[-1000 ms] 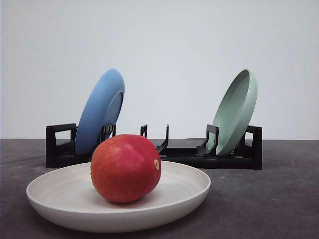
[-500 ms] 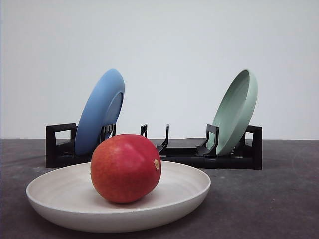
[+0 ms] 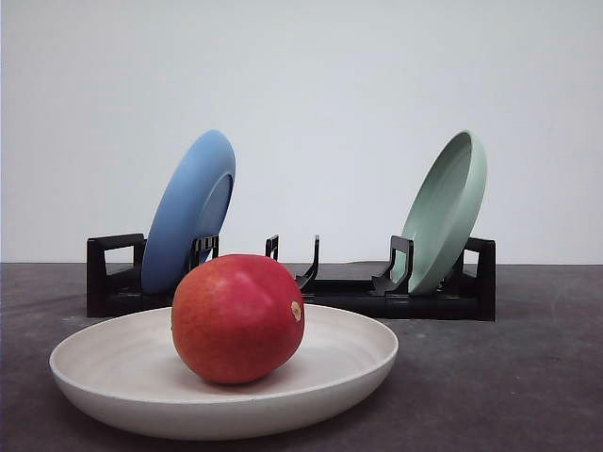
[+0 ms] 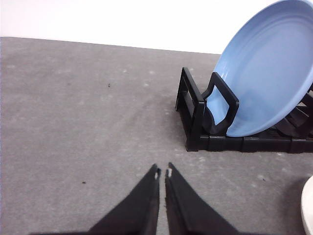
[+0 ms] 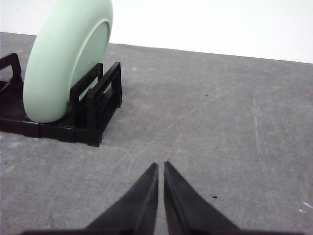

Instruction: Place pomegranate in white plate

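The pomegranate (image 3: pixel 236 318) is seen in the front view resting inside the white plate (image 3: pixel 113 377), a little left of the plate's middle, with its small pale spot turned toward the right. The plate lies flat on the dark grey table (image 3: pixel 509 377), close to the camera. Behind it, a black rack (image 3: pixel 349 294) is stretched across the table, and two plates are held on edge in it: a blue plate (image 3: pixel 188 212) at the left end and a green plate (image 3: pixel 445 212) at the right end, both tilted with their tops leaning right. The middle slots of the rack are seen between them. In the left wrist view, the left gripper (image 4: pixel 163 172) is shown with its two dark fingers brought together, only a thin slit left between the tips, and nothing is held in it; it is poised over bare table near the left end of the rack (image 4: pixel 205 127), where the blue plate (image 4: pixel 269 68) stands. What appears to be the white plate's rim (image 4: pixel 309 205) is barely caught at the edge of that view. In the right wrist view, the right gripper (image 5: pixel 161 166) is likewise closed and empty above the table, with the green plate (image 5: pixel 66 58) in the rack's end (image 5: pixel 98 110) nearby.
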You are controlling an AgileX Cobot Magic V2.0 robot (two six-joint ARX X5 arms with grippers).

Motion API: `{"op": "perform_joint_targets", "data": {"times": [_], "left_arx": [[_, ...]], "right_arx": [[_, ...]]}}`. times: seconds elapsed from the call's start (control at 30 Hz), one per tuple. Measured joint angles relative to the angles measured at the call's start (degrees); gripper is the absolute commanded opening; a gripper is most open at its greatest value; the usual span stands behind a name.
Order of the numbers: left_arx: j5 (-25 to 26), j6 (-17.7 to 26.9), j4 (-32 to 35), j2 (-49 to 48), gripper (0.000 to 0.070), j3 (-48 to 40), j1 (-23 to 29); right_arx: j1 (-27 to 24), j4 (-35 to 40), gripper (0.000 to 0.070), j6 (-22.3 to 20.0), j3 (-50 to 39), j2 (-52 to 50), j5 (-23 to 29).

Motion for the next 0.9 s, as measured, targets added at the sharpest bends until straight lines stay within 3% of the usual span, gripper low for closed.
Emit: {"op": "perform_joint_targets", "data": {"times": [0.9], "left_arx": [[0.00,0.00,-0.02,0.00,0.0000,0.00,0.00]], "right_arx": [[0.00,0.00,0.0016,-0.02,0.00,0.00,0.00]]}}
